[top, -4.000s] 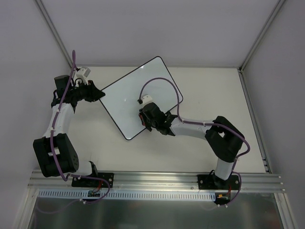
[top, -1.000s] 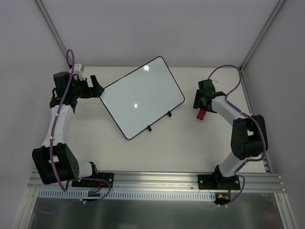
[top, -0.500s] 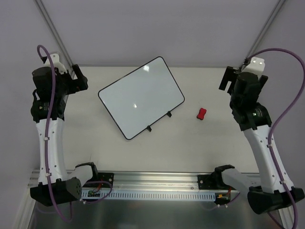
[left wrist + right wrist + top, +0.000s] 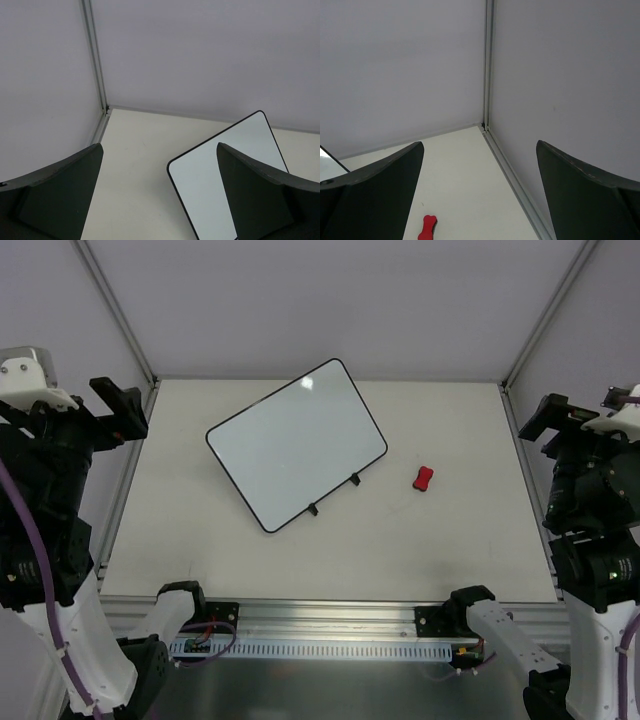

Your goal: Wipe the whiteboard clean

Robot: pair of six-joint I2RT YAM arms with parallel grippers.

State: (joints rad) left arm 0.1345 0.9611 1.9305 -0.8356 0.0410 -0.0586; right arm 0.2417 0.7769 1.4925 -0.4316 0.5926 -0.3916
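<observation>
The whiteboard [image 4: 296, 445] lies flat and skewed on the table, its white face free of marks, with two black clips on its lower right edge. Its left corner shows in the left wrist view [image 4: 200, 175], and a sliver of it in the right wrist view [image 4: 327, 163]. The small red eraser [image 4: 424, 478] lies on the table right of the board, also seen below my right gripper [image 4: 427, 227]. My left gripper [image 4: 118, 412] [image 4: 159, 148] hangs high at the left side, open and holding nothing. My right gripper [image 4: 585, 410] [image 4: 480, 145] is raised at the right side, open and holding nothing.
The cream table [image 4: 200, 540] is boxed in by grey walls with aluminium corner posts [image 4: 95, 55] [image 4: 487, 60]. A metal rail [image 4: 330, 615] carrying the arm bases runs along the near edge.
Both arms have lifted up and swung outward to the table's sides, away from the board. The right gripper left the eraser on the table and opened wide.
</observation>
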